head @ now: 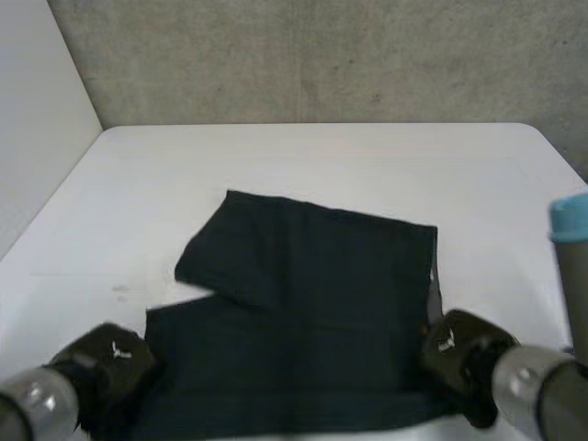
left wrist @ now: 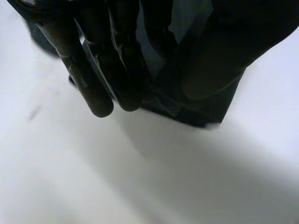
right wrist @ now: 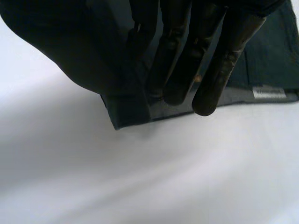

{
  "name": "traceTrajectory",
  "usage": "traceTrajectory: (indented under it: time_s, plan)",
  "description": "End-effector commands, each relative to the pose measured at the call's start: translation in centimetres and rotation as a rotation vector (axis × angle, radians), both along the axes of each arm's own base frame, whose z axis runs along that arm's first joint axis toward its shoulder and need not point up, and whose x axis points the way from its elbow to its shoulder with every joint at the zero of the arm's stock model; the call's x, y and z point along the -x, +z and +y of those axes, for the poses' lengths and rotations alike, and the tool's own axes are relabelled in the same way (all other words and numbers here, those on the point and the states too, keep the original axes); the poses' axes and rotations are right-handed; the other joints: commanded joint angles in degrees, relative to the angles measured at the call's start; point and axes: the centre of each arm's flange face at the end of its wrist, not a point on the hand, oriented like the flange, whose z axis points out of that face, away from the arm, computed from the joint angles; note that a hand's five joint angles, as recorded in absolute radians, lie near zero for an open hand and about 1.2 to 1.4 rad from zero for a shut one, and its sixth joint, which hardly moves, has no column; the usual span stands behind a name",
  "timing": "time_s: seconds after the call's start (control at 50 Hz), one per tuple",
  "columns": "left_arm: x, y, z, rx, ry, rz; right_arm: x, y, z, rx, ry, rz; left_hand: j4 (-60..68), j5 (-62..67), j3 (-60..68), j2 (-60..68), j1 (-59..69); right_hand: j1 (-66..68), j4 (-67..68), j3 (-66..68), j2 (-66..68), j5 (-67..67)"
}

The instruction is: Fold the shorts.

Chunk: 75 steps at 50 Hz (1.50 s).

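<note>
Dark shorts (head: 303, 303) lie on the white table (head: 322, 165) with their near side held up in both hands, the two legs spread apart at the left. My left hand (head: 110, 363) sits at the near left corner of the cloth. Seen from the left wrist, its fingers (left wrist: 93, 70) and thumb pinch that corner of the shorts (left wrist: 196, 114). My right hand (head: 459, 354) is at the near right corner. From the right wrist, its fingers (right wrist: 210, 60) and thumb clamp the waistband corner (right wrist: 131, 114), beside a small label (right wrist: 268, 92).
Bare white table surrounds the shorts on the far side and on both sides. A grey wall stands behind the table and a white panel at the left. The right arm's light-blue cap (head: 570, 216) rises at the right edge.
</note>
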Motion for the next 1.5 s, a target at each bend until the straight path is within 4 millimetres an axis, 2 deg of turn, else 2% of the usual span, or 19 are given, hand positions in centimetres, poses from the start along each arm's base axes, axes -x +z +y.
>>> traceTrajectory:
  time_s: [0.02,0.14,0.34,0.56,0.64,0.68,0.7,0.72,0.74,0.76,0.84,0.86,0.94,1.06,1.2,1.38,1.44,1.46,1.5]
  plan:
    - [0.7,3.0,-2.4,0.110,-0.051,0.104,-0.1,2.1,-0.7,0.026,0.042,-0.094,11.18,14.87,11.60,11.23,15.98,24.62,11.72,11.58,12.82,13.32]
    - [3.0,2.0,-9.5,0.275,-0.037,0.161,-1.9,0.1,-6.7,0.005,-0.099,-0.173,11.18,14.87,11.60,11.23,15.98,24.62,11.72,11.58,12.82,13.32]
    - [10.1,-1.1,-19.7,0.483,0.068,0.202,-4.3,-1.6,-15.8,0.293,-0.289,-0.215,11.18,14.87,11.60,11.23,15.98,24.62,11.72,11.58,12.82,13.32]
    - [14.5,-4.9,-25.6,0.627,0.071,0.267,-6.3,-5.0,-21.2,0.532,-0.292,-0.289,11.18,14.87,11.60,11.23,15.98,24.62,11.72,11.58,12.82,13.32]
    - [15.6,-5.8,-26.2,0.697,0.058,0.316,-6.7,-6.0,-22.3,0.604,-0.289,-0.295,11.18,14.87,11.60,11.23,15.98,24.62,11.72,11.58,12.82,13.32]
    - [16.2,-5.7,-26.2,0.732,0.052,0.347,-6.8,-6.1,-22.7,0.630,-0.292,-0.304,0.52,4.22,0.94,0.57,5.33,24.62,11.72,11.58,12.82,13.32]
    - [16.5,-5.7,-26.1,0.744,0.044,0.359,-6.8,-6.0,-22.8,0.644,-0.299,-0.308,-11.89,-8.19,-11.47,-11.84,-7.08,10.36,-2.54,-2.69,-1.44,-0.94]
    - [16.9,-5.8,-26.0,0.770,0.036,0.371,-6.8,-5.7,-23.0,0.670,-0.317,-0.316,-43.82,-40.12,-43.40,-43.77,-39.01,-24.75,-37.66,-37.80,-36.56,-36.05]
    - [17.1,-5.8,-25.9,0.783,0.034,0.376,-6.7,-5.5,-23.1,0.681,-0.331,-0.319,-55.30,-51.60,-54.87,-55.25,-50.49,-40.43,-53.33,-53.47,-52.23,-51.73]
    - [17.2,-5.8,-26.0,0.795,0.033,0.383,-6.6,-5.3,-23.1,0.687,-0.343,-0.323,-58.57,-54.88,-58.15,-58.52,-53.77,-45.38,-58.28,-58.42,-57.18,-56.68]
    - [17.6,-5.2,-25.3,0.826,0.033,0.407,-5.7,-2.0,-22.8,0.723,-0.405,-0.426,-58.61,-54.91,-58.19,-58.56,-53.80,-45.38,-58.28,-58.42,-57.18,-56.68]
    - [17.6,-5.0,-25.0,0.827,0.033,0.408,-5.5,-0.5,-22.0,0.708,-0.413,-0.494,-58.61,-54.91,-58.19,-58.56,-53.80,-45.38,-58.28,-58.42,-57.18,-56.68]
    - [16.4,-2.2,-23.3,0.815,0.039,0.413,-4.7,1.2,-19.3,0.629,-0.407,-0.590,-58.61,-54.91,-58.19,-58.56,-53.80,-45.38,-58.28,-58.42,-57.18,-56.68]
    - [13.7,-0.7,-20.7,0.764,0.058,0.400,-2.3,-1.9,-14.9,0.338,-0.430,-0.543,-58.61,-54.91,-58.19,-58.56,-53.80,-45.31,-58.21,-58.35,-57.11,-56.61]
    - [11.2,-0.5,-17.9,0.661,0.129,0.483,-0.2,-4.7,-11.6,0.092,-0.512,-0.617,-58.61,-54.91,-58.19,-58.56,-53.80,-30.00,-42.90,-43.05,-41.80,-41.30]
    - [10.2,-2.0,-16.5,0.568,0.155,0.520,0.1,-6.9,-11.4,0.135,-0.507,-0.675,-58.44,-54.74,-58.02,-58.39,-53.63,-17.05,-29.96,-30.10,-28.85,-28.35]
    - [10.0,-2.3,-16.4,0.559,0.158,0.515,0.2,-7.9,-11.9,0.145,-0.514,-0.663,-58.27,-54.57,-57.85,-58.22,-53.46,0.05,-12.86,-13.00,-11.75,-11.25]
    - [10.0,-2.4,-16.4,0.557,0.159,0.514,0.5,-8.4,-12.3,0.153,-0.532,-0.649,-58.27,-54.57,-57.85,-58.22,-53.46,18.77,5.87,5.73,6.97,7.47]
    - [10.0,-2.3,-16.3,0.557,0.159,0.514,0.9,-8.6,-12.7,0.171,-0.554,-0.629,-58.27,-54.57,-57.85,-58.22,-53.46,24.62,11.72,11.58,12.82,13.32]
